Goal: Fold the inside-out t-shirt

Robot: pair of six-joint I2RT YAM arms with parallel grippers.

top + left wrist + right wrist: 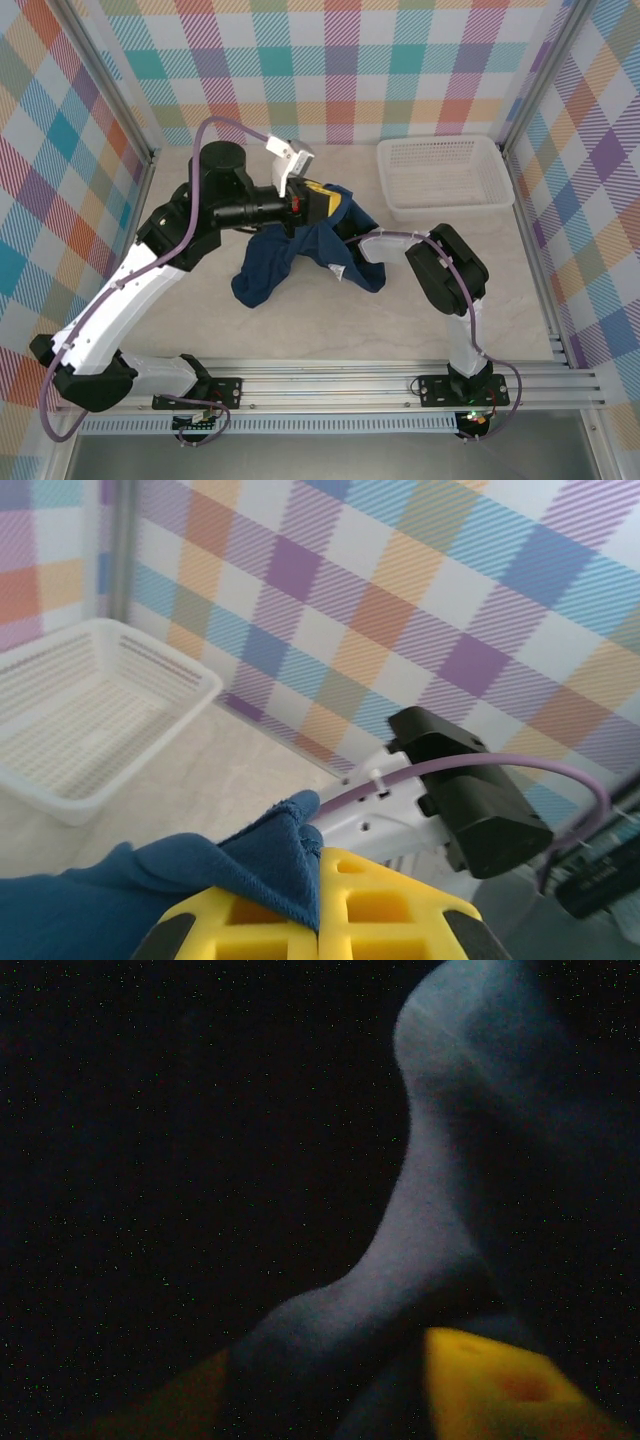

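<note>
- The t-shirt (290,255) is dark navy and bunched up. It sits in the middle of the table (330,335), part lifted and part trailing down onto the surface.
- The left gripper (325,205) has reached in from the left and holds the upper edge of the shirt above the table.
- From the left wrist camera, the left gripper (320,880) has its two yellow fingers (390,910) pressed together, with a fold of the blue t-shirt (150,895) pinched between them.
- The right arm (445,270) bends in from the right, and its front end disappears under the hanging cloth.
- The right wrist view is very dark. The right gripper (320,1405) has one yellow finger (490,1385) lit on the right and the other barely visible on the left.
- Those two fingers stand apart with a ridge of the t-shirt (420,1210) running between them. I cannot tell whether they are actually squeezing it.
- A white mesh basket (445,175) sits at the far right of the table, near the shirt but not touching it.
- The same basket (160,650) appears on the left in the left wrist view, in front of the checked wall.
</note>
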